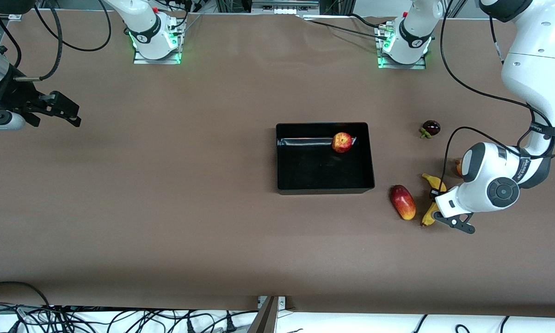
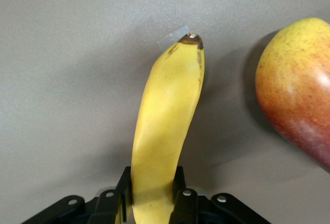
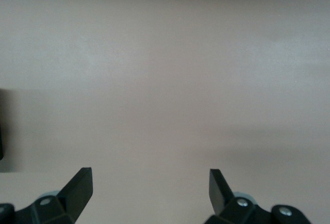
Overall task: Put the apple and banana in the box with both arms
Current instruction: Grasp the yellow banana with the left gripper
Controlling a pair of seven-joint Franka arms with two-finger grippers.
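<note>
The red apple (image 1: 342, 142) lies in the black box (image 1: 324, 124), by the wall farther from the front camera. The yellow banana (image 1: 432, 183) lies on the table beside the box, toward the left arm's end. My left gripper (image 1: 437, 200) is down on it, and the wrist hides its middle. In the left wrist view my left gripper (image 2: 151, 180) is shut on the banana (image 2: 167, 110), one finger (image 2: 122, 183) against each side. My right gripper (image 1: 69, 112) is open and empty over bare table at the right arm's end, as the right wrist view (image 3: 149, 180) shows.
An elongated red-yellow fruit (image 1: 403, 201) lies between the banana and the box; it also shows in the left wrist view (image 2: 299, 85). A dark purple fruit (image 1: 430, 127) lies farther from the front camera. A small orange thing (image 1: 458, 167) is mostly hidden by the left arm.
</note>
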